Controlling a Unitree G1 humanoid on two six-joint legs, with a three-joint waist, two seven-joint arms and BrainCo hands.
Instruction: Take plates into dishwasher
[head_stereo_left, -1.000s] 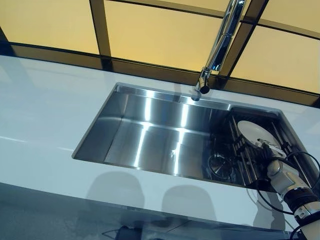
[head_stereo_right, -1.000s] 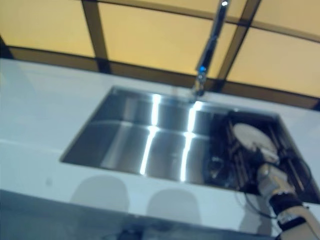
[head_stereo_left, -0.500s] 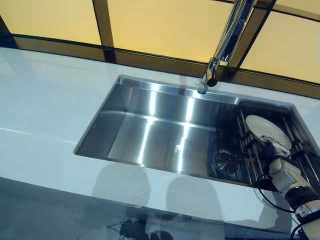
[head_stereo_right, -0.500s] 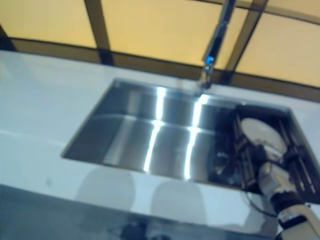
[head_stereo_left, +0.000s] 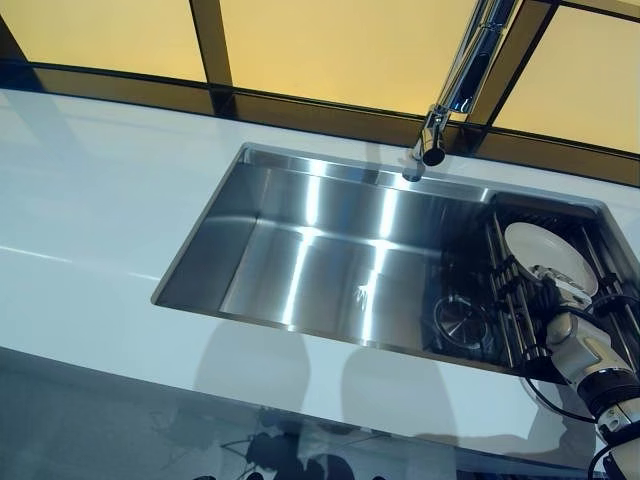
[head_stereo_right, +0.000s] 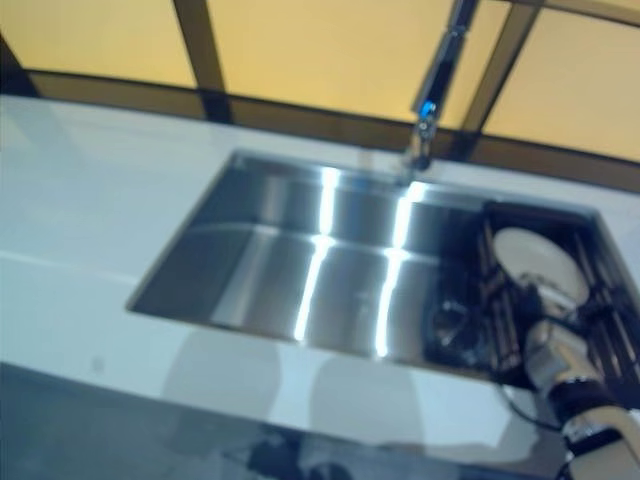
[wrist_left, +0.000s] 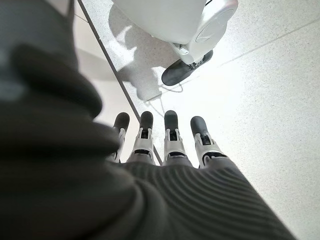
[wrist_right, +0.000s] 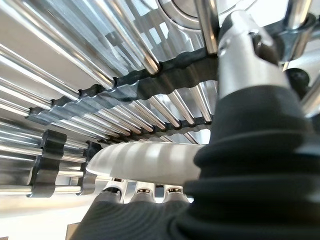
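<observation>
Silver fingers of the right hand (head_stereo_left: 572, 340) slip under the white plate (head_stereo_left: 548, 256) with the thumb above its ribbed rim; whether they truly pinch it I cannot tell. That plate lies on the roll-up drying rack (head_stereo_left: 512, 300), at three o'clock in the sink (head_stereo_left: 300, 260). A loose hold could let it slide and clatter. Left hand (wrist_left: 165, 145) hangs relaxed over floor.

The right hand (head_stereo_left: 560, 318) covers the plate's (head_stereo_left: 540, 252) five o'clock edge; its fingertips show above the plate's face. The faucet (head_stereo_left: 462, 82) runs off the picture at twelve o'clock.
</observation>
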